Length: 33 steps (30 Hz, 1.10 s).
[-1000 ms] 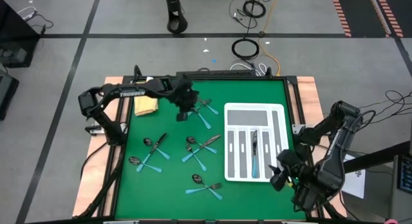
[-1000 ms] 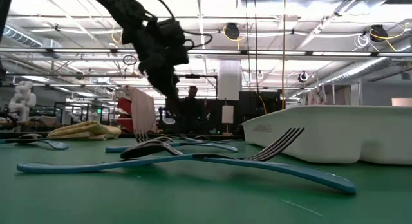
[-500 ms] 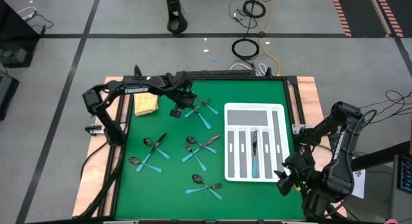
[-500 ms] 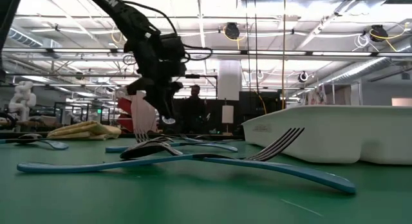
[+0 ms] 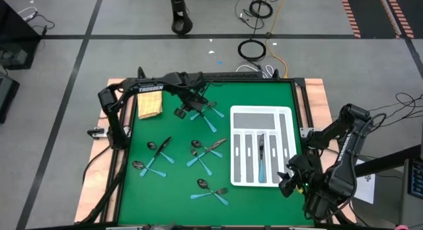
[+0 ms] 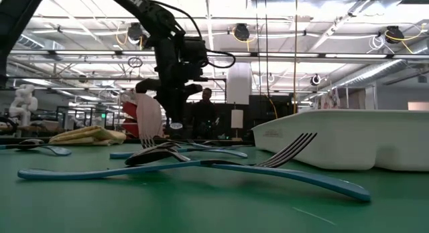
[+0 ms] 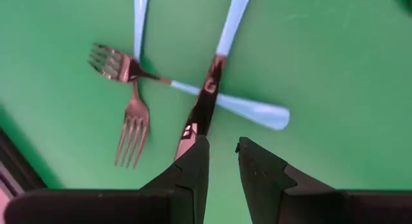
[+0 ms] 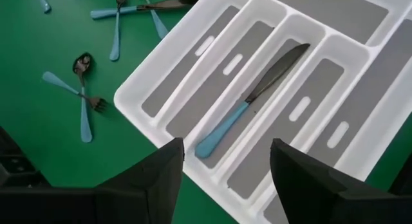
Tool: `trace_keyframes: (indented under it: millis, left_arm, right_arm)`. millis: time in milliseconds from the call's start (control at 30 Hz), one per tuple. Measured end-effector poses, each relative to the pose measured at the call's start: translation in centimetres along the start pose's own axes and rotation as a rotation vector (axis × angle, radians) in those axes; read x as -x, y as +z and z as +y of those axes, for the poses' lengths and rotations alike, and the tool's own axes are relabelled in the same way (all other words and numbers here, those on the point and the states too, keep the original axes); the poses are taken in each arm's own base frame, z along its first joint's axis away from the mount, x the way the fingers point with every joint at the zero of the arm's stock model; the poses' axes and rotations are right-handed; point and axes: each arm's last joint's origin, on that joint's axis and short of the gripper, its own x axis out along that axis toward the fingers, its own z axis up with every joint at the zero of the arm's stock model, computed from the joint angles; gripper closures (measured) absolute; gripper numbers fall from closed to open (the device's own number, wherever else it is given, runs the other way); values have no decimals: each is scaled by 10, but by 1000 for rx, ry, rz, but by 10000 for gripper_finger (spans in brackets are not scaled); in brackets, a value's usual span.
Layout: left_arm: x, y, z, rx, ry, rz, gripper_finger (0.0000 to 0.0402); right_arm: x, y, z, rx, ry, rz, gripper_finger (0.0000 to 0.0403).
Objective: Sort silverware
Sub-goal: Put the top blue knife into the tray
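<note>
Green mat is covering the whole table, and most of the silverware is still lying loose on it in little crossed piles: one cluster near the far edge, three pieces toward the left side, another bunch in the middle, and a spoon and fork closer to the near edge. Only one knife is sitting in the white tray, lying in one of the long middle slots. The left gripper is hovering right over that far cluster, fingers only a narrow gap apart and holding nothing, with a knife and two forks crossed just below the tips. The right gripper is hanging out by the near right corner of the tray, fingers spread wide and empty. A folded yellow cloth is sitting at the far left corner.
</note>
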Motion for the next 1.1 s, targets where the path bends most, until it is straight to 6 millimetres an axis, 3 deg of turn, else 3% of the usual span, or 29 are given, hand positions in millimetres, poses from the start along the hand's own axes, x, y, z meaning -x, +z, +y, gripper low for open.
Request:
trace_keyframes:
  millis: [300,667,900,1100]
  left_arm:
    - [-8,-9,6,-76,-26,-19,311]
    - [-8,-3,14,-71,73,-53,311]
    - [-6,15,20,197,240,-46,311]
    - [-6,18,19,208,279,-8,311]
  right_arm:
    - [-5,7,3,-32,-22,-2,183]
    - [-10,14,5,-47,-49,-13,183]
    - [-10,14,4,-45,-53,-15,183]
    - [-10,14,4,-46,-53,-14,183]
